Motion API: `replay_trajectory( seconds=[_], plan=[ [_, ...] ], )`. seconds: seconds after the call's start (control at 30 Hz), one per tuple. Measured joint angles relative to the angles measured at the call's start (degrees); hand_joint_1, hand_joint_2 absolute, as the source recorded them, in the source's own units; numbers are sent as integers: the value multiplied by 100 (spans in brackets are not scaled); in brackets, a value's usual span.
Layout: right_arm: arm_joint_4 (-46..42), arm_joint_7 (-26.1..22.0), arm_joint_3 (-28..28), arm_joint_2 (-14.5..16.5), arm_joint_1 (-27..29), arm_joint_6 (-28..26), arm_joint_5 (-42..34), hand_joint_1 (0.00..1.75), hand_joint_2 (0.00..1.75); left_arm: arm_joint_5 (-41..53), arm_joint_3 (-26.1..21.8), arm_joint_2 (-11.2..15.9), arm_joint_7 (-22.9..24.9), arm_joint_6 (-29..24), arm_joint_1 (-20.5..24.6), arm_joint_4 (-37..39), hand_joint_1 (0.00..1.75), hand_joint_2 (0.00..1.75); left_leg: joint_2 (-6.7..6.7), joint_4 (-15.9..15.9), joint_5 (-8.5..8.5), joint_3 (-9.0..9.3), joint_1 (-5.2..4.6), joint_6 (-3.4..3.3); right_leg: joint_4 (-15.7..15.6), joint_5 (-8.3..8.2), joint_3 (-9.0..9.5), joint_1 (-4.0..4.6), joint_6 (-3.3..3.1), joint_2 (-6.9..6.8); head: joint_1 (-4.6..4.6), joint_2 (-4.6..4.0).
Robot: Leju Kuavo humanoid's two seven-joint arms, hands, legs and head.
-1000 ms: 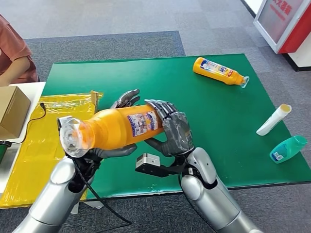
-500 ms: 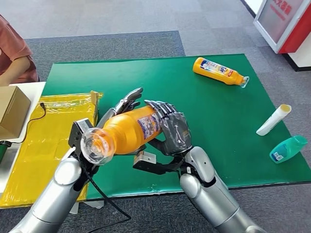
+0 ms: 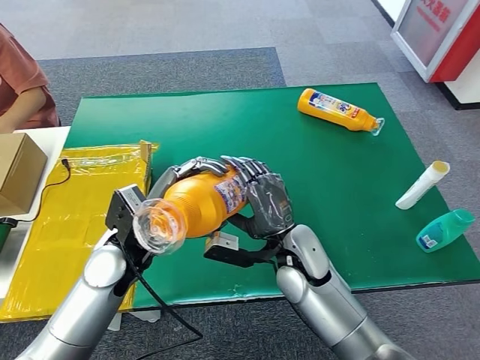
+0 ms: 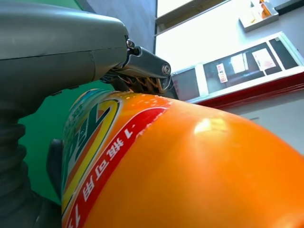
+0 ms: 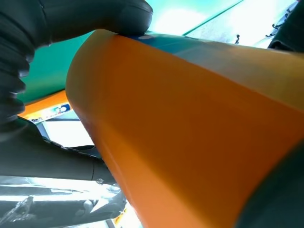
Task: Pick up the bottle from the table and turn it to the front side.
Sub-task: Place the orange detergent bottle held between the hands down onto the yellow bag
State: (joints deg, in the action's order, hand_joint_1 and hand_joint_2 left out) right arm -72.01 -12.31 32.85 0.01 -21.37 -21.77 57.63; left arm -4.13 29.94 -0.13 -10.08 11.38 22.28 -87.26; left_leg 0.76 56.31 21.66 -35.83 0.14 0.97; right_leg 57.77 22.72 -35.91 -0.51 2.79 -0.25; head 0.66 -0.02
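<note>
I see the orange bottle (image 3: 198, 202) lifted off the green worktop (image 3: 317, 180), lying roughly level with its clear cap end pointing toward seven o'clock, at the camera. My right hand (image 3: 266, 199) wraps the base end, fingers curled over the top of the label and thumb below. My left hand (image 3: 184, 171) reaches around the far side of the body, its fingers lying over the top of the bottle; it looks like a hold, though most of that hand is hidden behind the bottle. In the left wrist view the thumb (image 4: 53, 52) sits against the printed label. At one o'clock on the worktop lies a second orange bottle (image 3: 338, 109); at three o'clock lie a white tube (image 3: 423, 184) and a teal bottle (image 3: 445, 229). A yellow bag (image 3: 73, 217) lies at nine o'clock.
</note>
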Motion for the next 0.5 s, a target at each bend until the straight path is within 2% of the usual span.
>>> replay_trajectory(
  seconds=[0.2, 0.23, 0.33, 0.37, 0.5],
  plan=[
    [16, 0, -5, 15, -4, 68, 7, 175, 175, 102, 2, 0, 0, -23, -2, -42, 175, 175, 0, 0, 0, 0, 0, 0, 0, 0, 0, 0, 0, 0, -1, 0],
    [20, 0, -7, 17, -7, 88, 7, 157, 175, 127, 2, -1, 0, -44, -5, -43, 175, 175, 0, 0, 0, 0, 0, 0, 0, 0, -1, 0, 0, 0, -1, 0],
    [61, 25, -15, 24, -33, 209, -18, 26, 175, 244, 0, -11, -14, -167, -39, -67, 175, 175, 1, 0, 0, 0, 0, 0, 0, 0, -1, 0, 0, 1, 0, 0],
    [94, 69, -24, 29, -42, 321, -62, 0, 175, 321, -4, -19, -23, -239, -52, -85, 175, 175, 1, 0, 0, 0, 0, 0, 0, 0, -1, 0, 0, 1, -1, 0],
    [432, 356, -204, 59, -50, 1029, -634, 0, 175, 703, 29, -92, -166, -538, -92, -270, 175, 175, -10, 0, -3, -9, 0, -5, 0, 2, 1, 0, 4, -11, -1, 0]
  ],
)
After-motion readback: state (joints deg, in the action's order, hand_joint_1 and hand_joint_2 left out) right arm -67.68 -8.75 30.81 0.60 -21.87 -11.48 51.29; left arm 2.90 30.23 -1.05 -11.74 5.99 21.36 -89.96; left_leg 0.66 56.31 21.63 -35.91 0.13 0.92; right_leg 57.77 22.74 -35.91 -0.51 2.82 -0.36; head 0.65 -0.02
